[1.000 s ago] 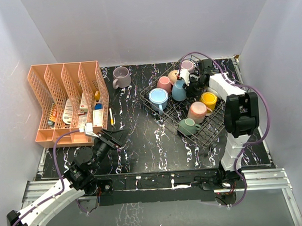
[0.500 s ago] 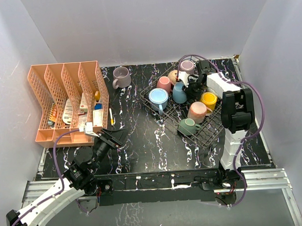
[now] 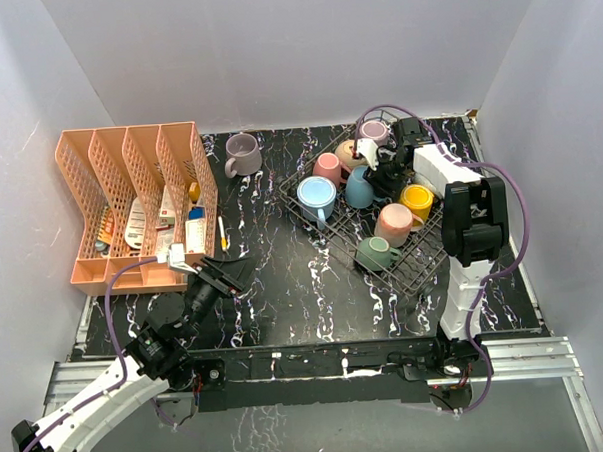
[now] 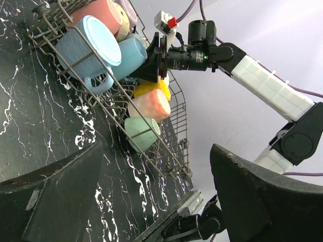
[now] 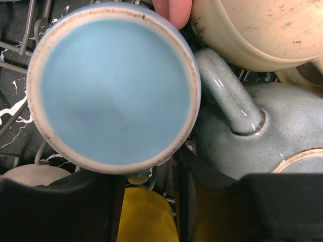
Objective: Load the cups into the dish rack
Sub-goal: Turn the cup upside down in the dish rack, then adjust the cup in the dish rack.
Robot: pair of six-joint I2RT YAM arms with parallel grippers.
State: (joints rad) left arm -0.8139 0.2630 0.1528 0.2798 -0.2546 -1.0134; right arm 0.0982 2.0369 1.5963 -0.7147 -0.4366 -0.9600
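Note:
The dish rack (image 3: pixel 424 269) stands at the back right with several cups in it: light blue (image 3: pixel 316 197), pink (image 3: pixel 327 167), tan (image 3: pixel 347 152), mauve (image 3: pixel 375 133), yellow (image 3: pixel 417 201), peach (image 3: pixel 393 223) and green (image 3: pixel 376 253). My right gripper (image 3: pixel 377 173) hovers over a blue cup (image 3: pixel 358 187). In the right wrist view that blue cup (image 5: pixel 113 85) lies base toward the camera, and the right gripper (image 5: pixel 151 206) has its jaws apart around nothing, the yellow cup (image 5: pixel 146 217) showing between them. One mauve cup (image 3: pixel 242 153) stands on the table outside the rack. My left gripper (image 3: pixel 229 274) is open and empty.
An orange divided organiser (image 3: pixel 131 208) with small items fills the left side. A speckled grey cup (image 5: pixel 262 136) and the tan cup (image 5: pixel 252 30) crowd the blue one. The rack (image 4: pixel 171 151) lies ahead of the left gripper (image 4: pixel 156 201). White walls close in the table.
The right arm's elbow drew back slightly, and its jaws have parted beside the blue cup, which now rests in the rack. The left arm has not moved.

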